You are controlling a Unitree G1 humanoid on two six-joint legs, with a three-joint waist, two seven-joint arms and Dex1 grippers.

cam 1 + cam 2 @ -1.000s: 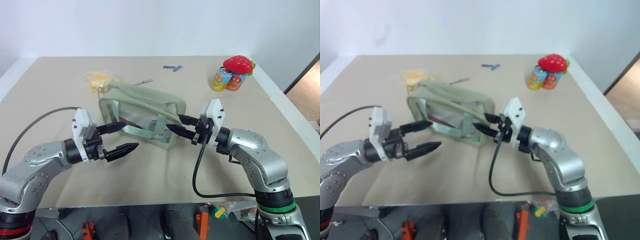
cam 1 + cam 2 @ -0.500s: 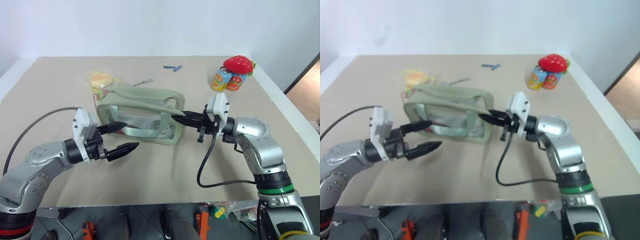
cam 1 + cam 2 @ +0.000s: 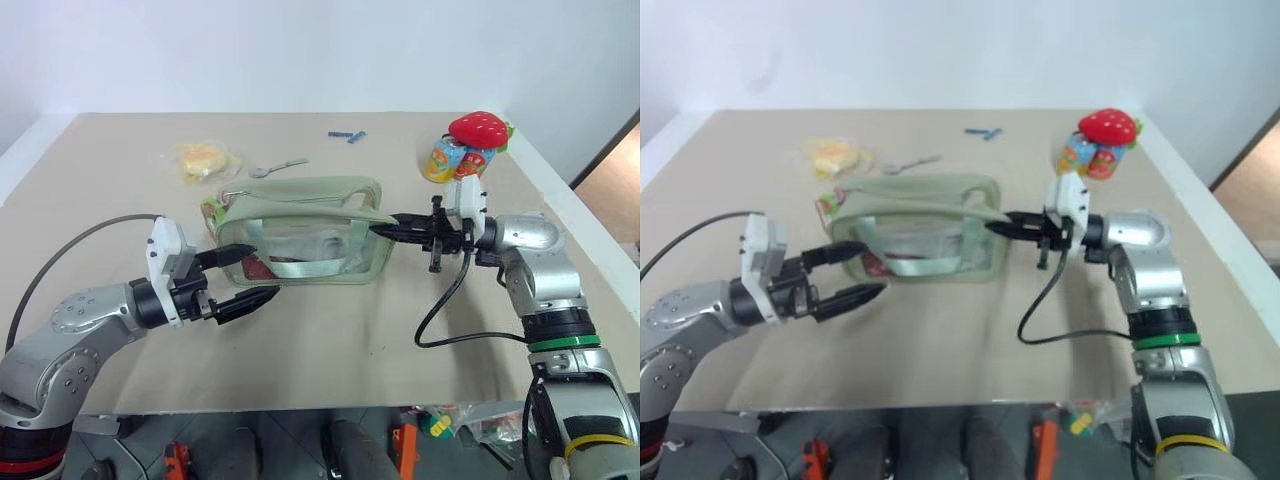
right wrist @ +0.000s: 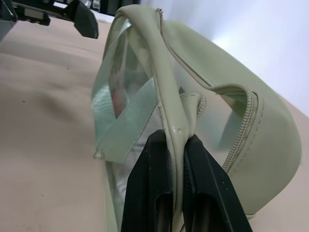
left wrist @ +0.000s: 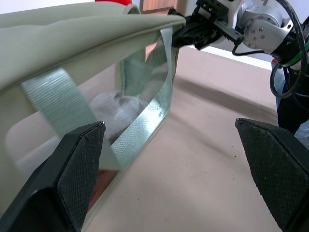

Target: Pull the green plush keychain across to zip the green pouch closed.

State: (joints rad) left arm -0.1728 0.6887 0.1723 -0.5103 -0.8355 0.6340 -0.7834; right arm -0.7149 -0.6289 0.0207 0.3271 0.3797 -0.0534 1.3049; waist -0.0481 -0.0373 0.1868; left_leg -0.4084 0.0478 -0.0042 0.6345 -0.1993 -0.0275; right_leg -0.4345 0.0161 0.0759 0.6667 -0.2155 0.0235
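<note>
1. Surface: tan and bare under the green pouch, nothing pinning the pouch down. Risk: any zip pull may just slide the whole pouch sideways.
2. Green pouch stands upright mid-surface, clear window toward the robot, two pale straps across it. In the right wrist view the zipper looks partly open near the right end, so the closing seems not done. It is soft, so it could fold or tip under a one-sided tug.
3. Right gripper: fingers closed tight on a thin fabric strip at the pouch's right end. That is an anchor only; the narrow pinch could slip out if the pull is hard.
4. Left gripper: fingers spread wide, holding nothing, just in front of the pouch's left lower corner. Risk: closing here would catch the strap or window, not the pull.
5. Green plush keychain: small green bit at the pouch's top left end, a judgement, too small to be sure. It sits above and behind the left fingers, so a miss or grabbing only the thin cord seems likely.
6. Yellow packet and spoon lie behind the pouch, could get bumped.
</note>
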